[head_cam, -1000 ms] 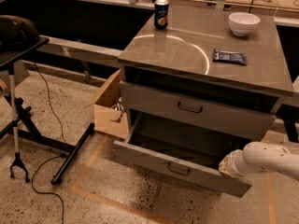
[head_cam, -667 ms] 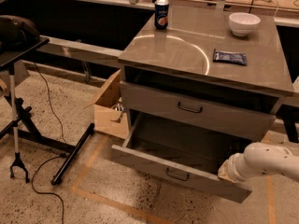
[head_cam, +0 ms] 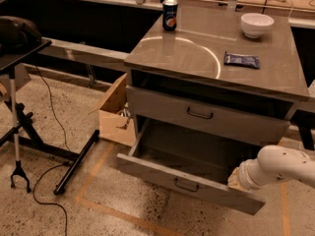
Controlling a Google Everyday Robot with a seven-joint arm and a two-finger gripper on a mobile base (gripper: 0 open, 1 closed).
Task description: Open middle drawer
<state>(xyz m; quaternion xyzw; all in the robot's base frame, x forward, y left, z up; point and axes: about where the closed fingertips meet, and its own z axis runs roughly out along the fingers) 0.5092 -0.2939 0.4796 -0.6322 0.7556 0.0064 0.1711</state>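
Observation:
The middle drawer (head_cam: 157, 170) is a wide grey metal drawer with a small dark wire handle (head_cam: 186, 185). It stands pulled well out of the cabinet, and its inside looks empty. The top drawer (head_cam: 221, 123) above it is shut. The lowest drawer is hidden under the open one. My white arm (head_cam: 283, 165) comes in from the right. My gripper (head_cam: 235, 180) is at the right end of the open drawer, just behind its front panel.
On the cabinet top (head_cam: 187, 53) stand a soda can (head_cam: 170, 7), a white bowl (head_cam: 257, 24) and a blue packet (head_cam: 241, 59). An open cardboard box (head_cam: 115, 114) sits on the floor at the cabinet's left. A black stand (head_cam: 19, 127) with a cable is further left.
The middle drawer has slid further out toward the camera. My arm and gripper moved with its right end, forward.

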